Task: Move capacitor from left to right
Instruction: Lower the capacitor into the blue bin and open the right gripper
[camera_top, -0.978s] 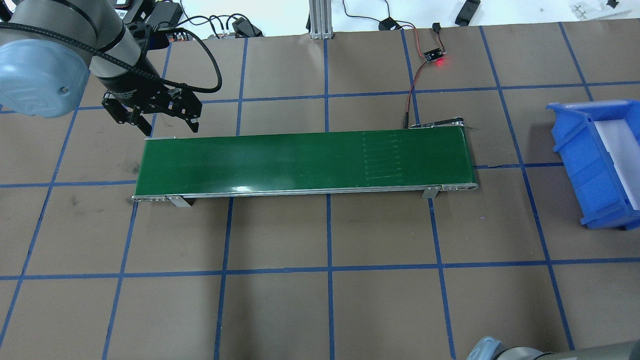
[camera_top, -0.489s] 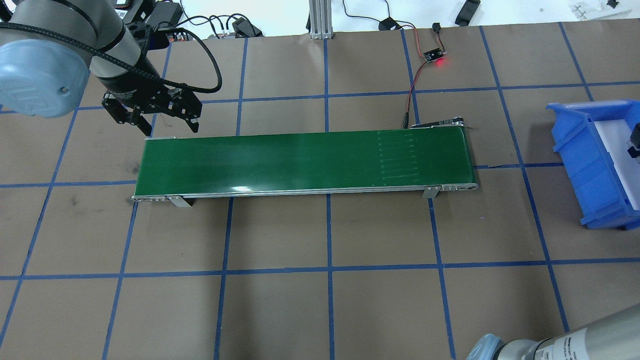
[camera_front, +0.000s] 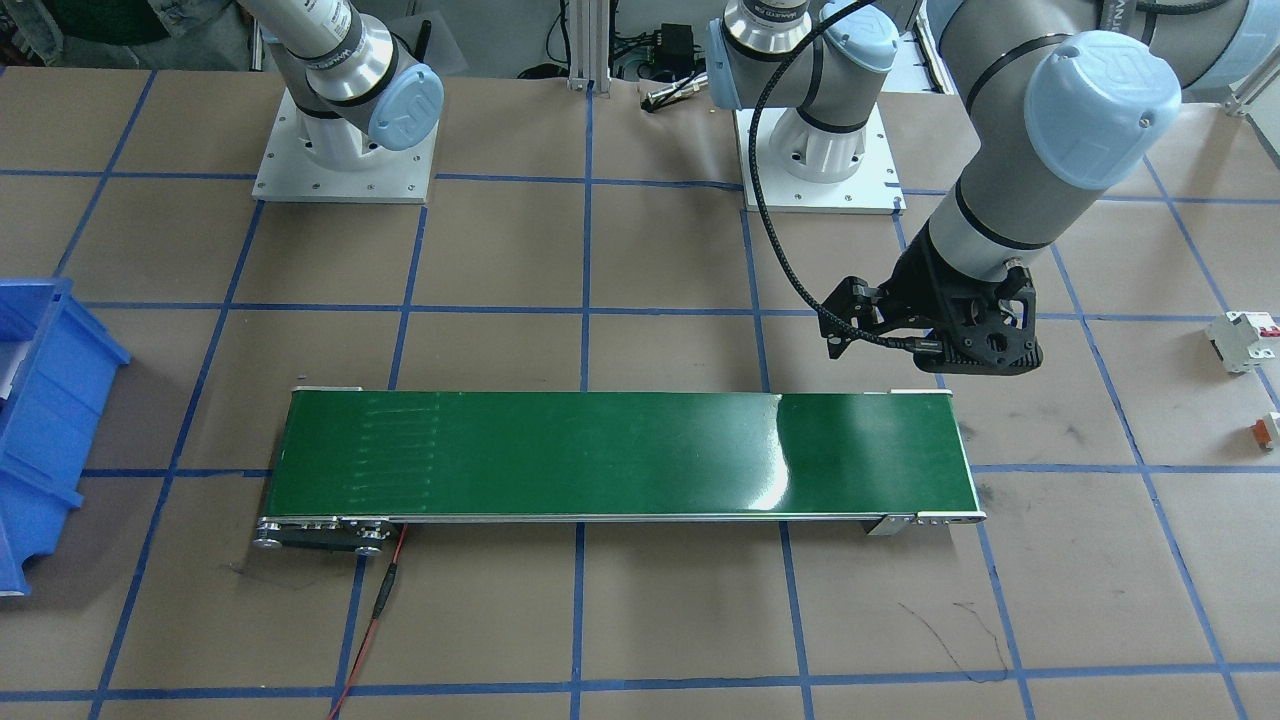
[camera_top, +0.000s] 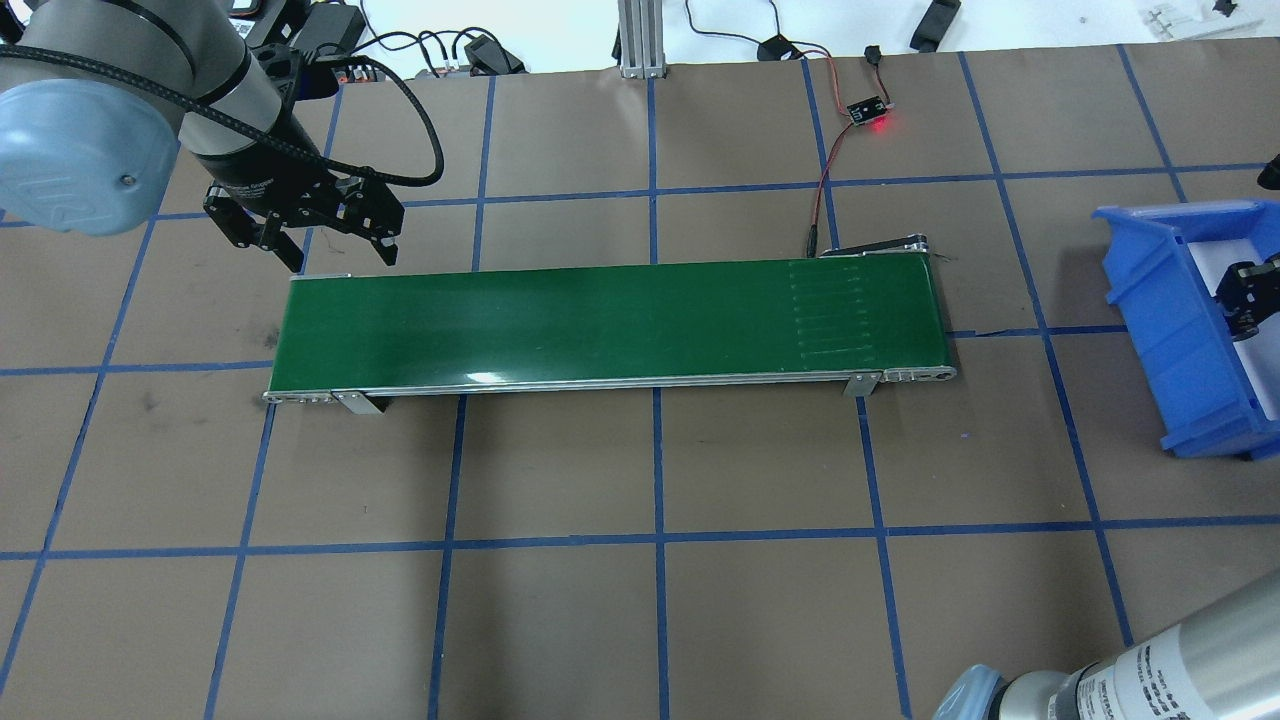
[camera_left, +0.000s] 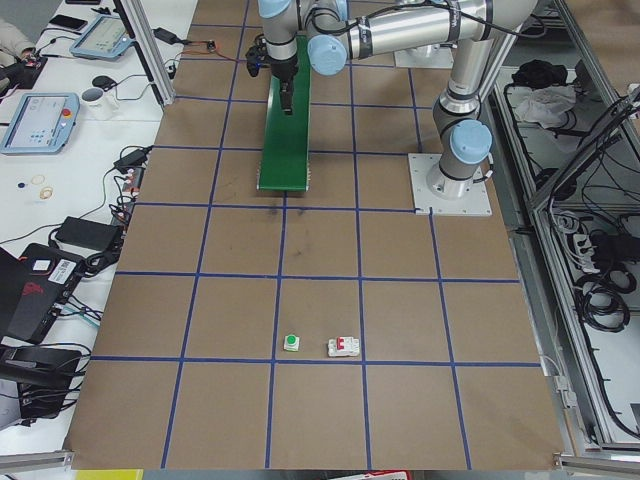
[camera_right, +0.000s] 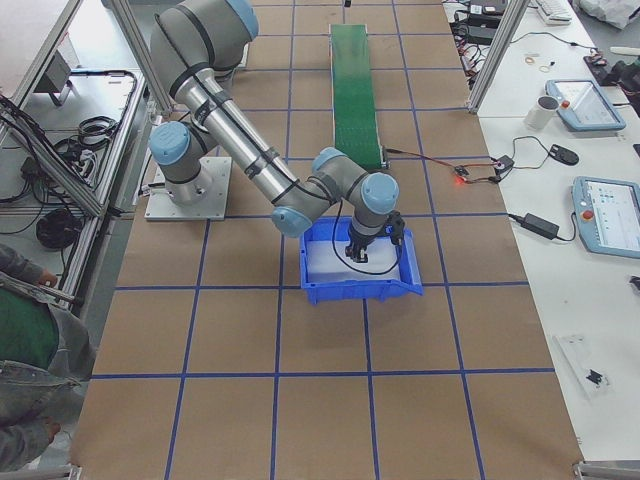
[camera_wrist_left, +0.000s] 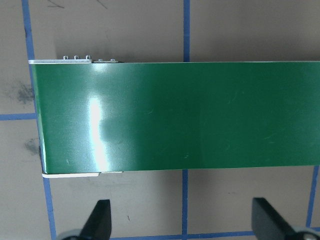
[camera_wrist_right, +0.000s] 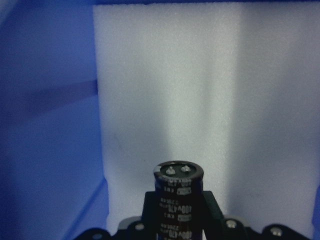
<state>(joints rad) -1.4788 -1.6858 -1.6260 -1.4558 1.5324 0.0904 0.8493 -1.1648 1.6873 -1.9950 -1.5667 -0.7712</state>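
The capacitor (camera_wrist_right: 177, 197), a stubby black cylinder with pale markings and a silvery end, shows in the right wrist view. It is clamped between the fingers of my right gripper (camera_wrist_right: 178, 216). That gripper (camera_top: 1245, 295) hangs over the white foam floor (camera_wrist_right: 210, 95) of the blue bin (camera_top: 1165, 330), as the exterior right view (camera_right: 372, 248) also shows. My left gripper (camera_top: 341, 256) is open and empty. It hovers just beyond the far side of the green conveyor belt (camera_top: 600, 320) at its left end, its fingertips (camera_wrist_left: 100, 216) wide apart.
A white block with a red tab (camera_front: 1240, 340) and a small orange-and-white piece (camera_front: 1268, 430) lie on the table far on my left. A sensor board with a red light (camera_top: 870, 112) and its wires lie behind the belt's right end.
My right gripper has come into the overhead view from the right edge, over the blue bin. The ribbed seam on the belt has travelled to the right. My left arm has not moved.
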